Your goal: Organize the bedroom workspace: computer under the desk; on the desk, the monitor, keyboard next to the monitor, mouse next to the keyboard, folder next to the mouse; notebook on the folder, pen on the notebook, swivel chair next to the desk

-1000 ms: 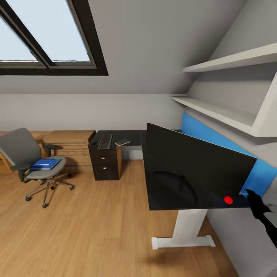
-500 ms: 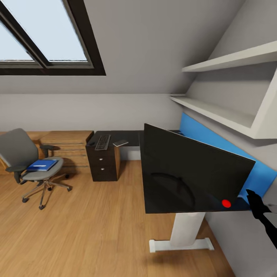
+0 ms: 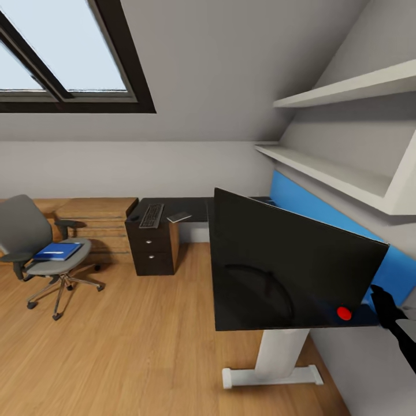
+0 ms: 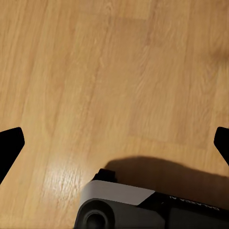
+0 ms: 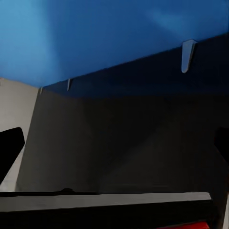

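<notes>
The wide black monitor [image 3: 289, 271] stands tilted on the near wing of the black desk [image 3: 190, 207], its red dot at the lower right. My right gripper [image 3: 384, 303] is open just beside that corner, and in the right wrist view its fingertips [image 5: 9, 148] are spread wide above the monitor's edge [image 5: 105, 200]. On the far wing lie the keyboard [image 3: 152, 215], the grey notebook [image 3: 179, 217] and a small dark mouse [image 3: 134, 218]. The blue folder [image 3: 56, 251] rests on the swivel chair [image 3: 23, 231] at the left. My left gripper [image 4: 114, 145] hangs open over bare floor. Computer and pen are out of view.
A blue wall panel [image 3: 323, 214] and white shelves [image 3: 346, 173] line the right wall. The desk's white leg [image 3: 277, 358] stands on the wood floor. A wooden dresser [image 3: 98, 214] sits behind the chair. A skylight [image 3: 58, 52] is at upper left.
The whole picture has shifted, with chair and drawer pedestal sliding left and the monitor slightly lower, so the camera has moved. My right gripper stays by the monitor's lower right corner.
</notes>
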Motion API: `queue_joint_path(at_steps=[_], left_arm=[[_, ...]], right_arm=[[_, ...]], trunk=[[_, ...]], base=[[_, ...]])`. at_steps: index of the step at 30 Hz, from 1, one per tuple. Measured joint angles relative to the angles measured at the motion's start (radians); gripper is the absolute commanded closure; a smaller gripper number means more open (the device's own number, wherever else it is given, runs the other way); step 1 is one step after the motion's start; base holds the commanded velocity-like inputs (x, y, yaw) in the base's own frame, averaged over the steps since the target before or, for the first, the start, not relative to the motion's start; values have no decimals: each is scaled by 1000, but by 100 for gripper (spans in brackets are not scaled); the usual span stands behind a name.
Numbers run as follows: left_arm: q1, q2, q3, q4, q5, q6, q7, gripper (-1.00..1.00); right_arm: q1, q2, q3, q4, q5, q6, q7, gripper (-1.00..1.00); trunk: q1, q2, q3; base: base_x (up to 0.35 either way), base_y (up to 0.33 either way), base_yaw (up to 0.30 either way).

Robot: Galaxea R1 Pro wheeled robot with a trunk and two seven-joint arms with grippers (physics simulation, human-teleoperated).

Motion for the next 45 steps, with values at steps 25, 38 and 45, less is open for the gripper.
queue_joint_path(at_steps=[25, 38, 45], left_arm=[[0, -3, -1, 5, -2, -6, 0, -100], [0, -3, -1, 5, -2, -6, 0, -100], [0, -3, -1, 5, -2, -6, 0, -100]], right_arm=[[0, -3, -2, 1, -2, -2, -2, -100], [0, -2, -57, 2, -4, 0, -37, -100], [0, -2, -60, 3, -4, -1, -39, -100]], trunk=[[0, 0, 0], [0, 0, 0], [0, 0, 0]], base=[[62, -34, 0], [1, 0, 0], [44, 0, 0]])
